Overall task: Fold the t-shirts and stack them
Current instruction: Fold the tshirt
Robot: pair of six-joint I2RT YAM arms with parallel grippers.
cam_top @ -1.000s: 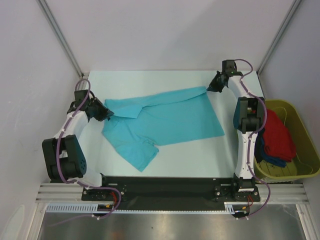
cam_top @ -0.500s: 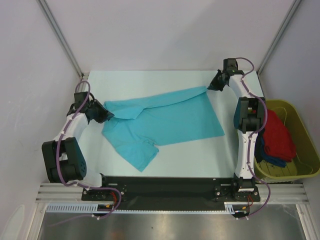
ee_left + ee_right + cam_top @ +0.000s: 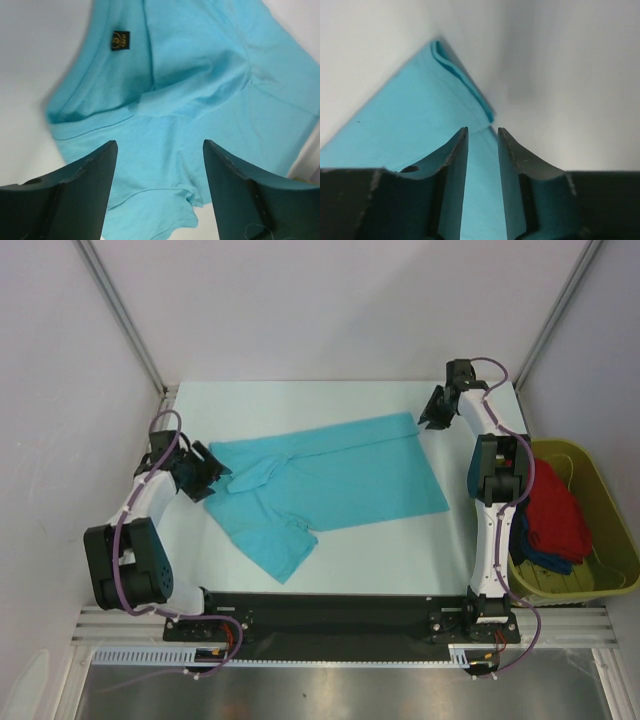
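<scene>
- Top external view, left side: left gripper (image 3: 205, 472) sits at the collar end of the turquoise t-shirt (image 3: 340, 480), just beside the cloth edge.
- Left wrist view: left gripper (image 3: 159, 145) has its jaws wide apart w/ nothing between them. The shirt (image 3: 200, 75) lies flat below, and its small dark label (image 3: 120, 40) shows at upper left of the frame.
- Centre of top view: the turquoise shirt is spread on the table (image 3: 300, 405). Collar end is at left, hem end at right, and one sleeve sticks out toward lower left. Upper edge looks turned over along a slant, so I'd call that one partial fold at most. It's not a tidy packet yet.
- Right of centre: right gripper (image 3: 432, 412) is at the shirt's upper-right corner.
- Right wrist view: right gripper (image 3: 482, 131) has its jaws only narrowly apart. The doubled cloth corner lies just ahead of and under the tips, and I see nothing pinched.
- Far right: olive-green tub (image 3: 600, 480) holds a red shirt (image 3: 555, 510) and a dark blue one (image 3: 530, 550), both bunched and unfolded.
- Progress, approx: early. No shirt is finished, there's no stack on the table, and the tub shirts are untouched. Left to do: finish the folds on the turquoise one, then fold and stack the rest.
</scene>
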